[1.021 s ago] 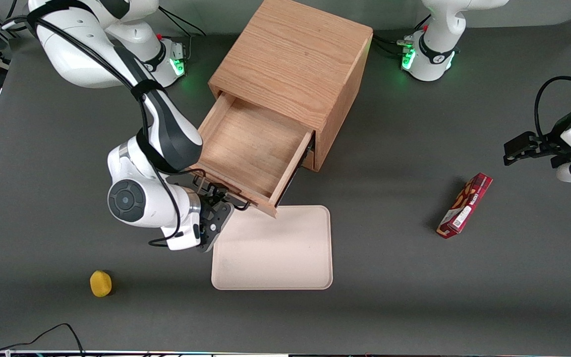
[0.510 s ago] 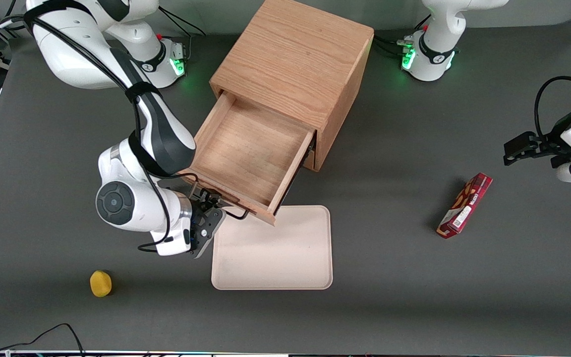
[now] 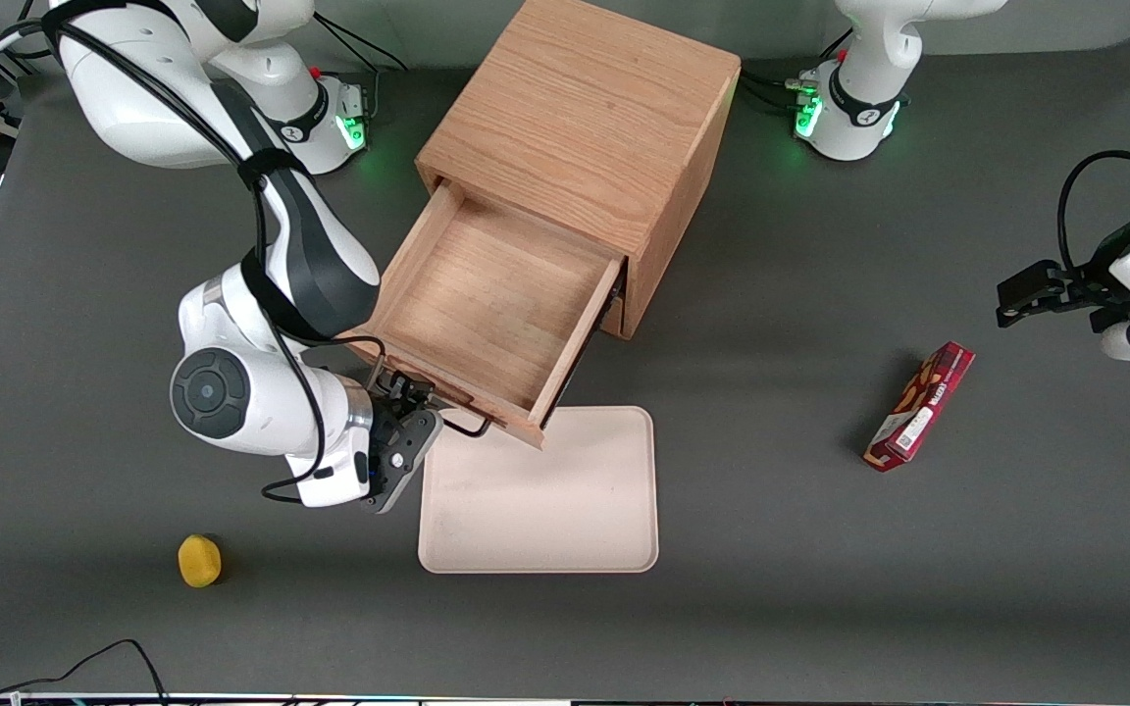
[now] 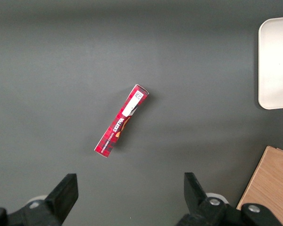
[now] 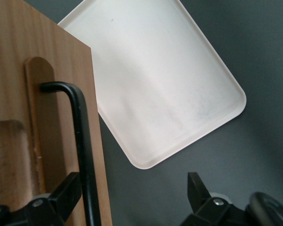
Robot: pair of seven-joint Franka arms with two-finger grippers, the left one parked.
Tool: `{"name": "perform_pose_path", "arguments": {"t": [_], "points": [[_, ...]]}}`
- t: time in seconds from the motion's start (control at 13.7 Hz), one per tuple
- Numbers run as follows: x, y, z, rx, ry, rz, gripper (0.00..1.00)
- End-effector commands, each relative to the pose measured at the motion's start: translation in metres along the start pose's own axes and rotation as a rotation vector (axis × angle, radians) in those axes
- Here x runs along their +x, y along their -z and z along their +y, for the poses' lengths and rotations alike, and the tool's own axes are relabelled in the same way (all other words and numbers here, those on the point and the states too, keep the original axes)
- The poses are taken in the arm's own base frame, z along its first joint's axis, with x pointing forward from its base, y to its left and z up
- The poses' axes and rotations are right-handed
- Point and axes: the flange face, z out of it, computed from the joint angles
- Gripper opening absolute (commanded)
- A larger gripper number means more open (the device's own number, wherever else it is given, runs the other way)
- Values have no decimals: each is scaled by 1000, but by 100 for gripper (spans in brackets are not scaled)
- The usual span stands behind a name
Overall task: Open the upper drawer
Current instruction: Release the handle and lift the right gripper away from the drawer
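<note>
The upper drawer [image 3: 487,294] stands pulled far out of the oak cabinet [image 3: 585,118], and its wooden tray is bare. Its thin black bar handle [image 3: 472,427] runs along the drawer front, which faces the front camera. My gripper [image 3: 406,404] is at the end of that handle toward the working arm's end of the table. In the right wrist view the gripper [image 5: 132,193] is open, with the handle [image 5: 82,141] between its fingers, close to one finger [image 5: 68,190] and not clamped. The drawer front [image 5: 19,70] fills the area beside it. The lower drawer is hidden under the upper one.
A cream tray [image 3: 540,490] lies on the grey table just in front of the open drawer, also in the right wrist view [image 5: 155,84]. A yellow object [image 3: 199,560] lies nearer the front camera. A red box [image 3: 920,406] lies toward the parked arm's end.
The drawer came out slightly farther, then stopped. My wrist and gripper have shifted along the drawer front toward the working arm's end of the table.
</note>
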Motion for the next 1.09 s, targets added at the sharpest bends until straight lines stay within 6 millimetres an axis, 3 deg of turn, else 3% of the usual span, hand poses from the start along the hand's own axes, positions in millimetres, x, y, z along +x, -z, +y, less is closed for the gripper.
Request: {"name": "perform_pose_path", "arguments": {"t": [0.0,0.15,0.36,0.51,0.58,0.8,1.02], "points": [[5,19,-4,-4,13,-12,100],[1,36,-9,-3,12,-16,100],[-26,100,-14,-45,-51,24,100],[-50,131,-26,-60,-101,12,100],[-70,145,-29,-64,-121,-5,100],[-124,191,-64,-108,-172,-24,100],[-186,214,-69,-132,-427,-36,100]]}}
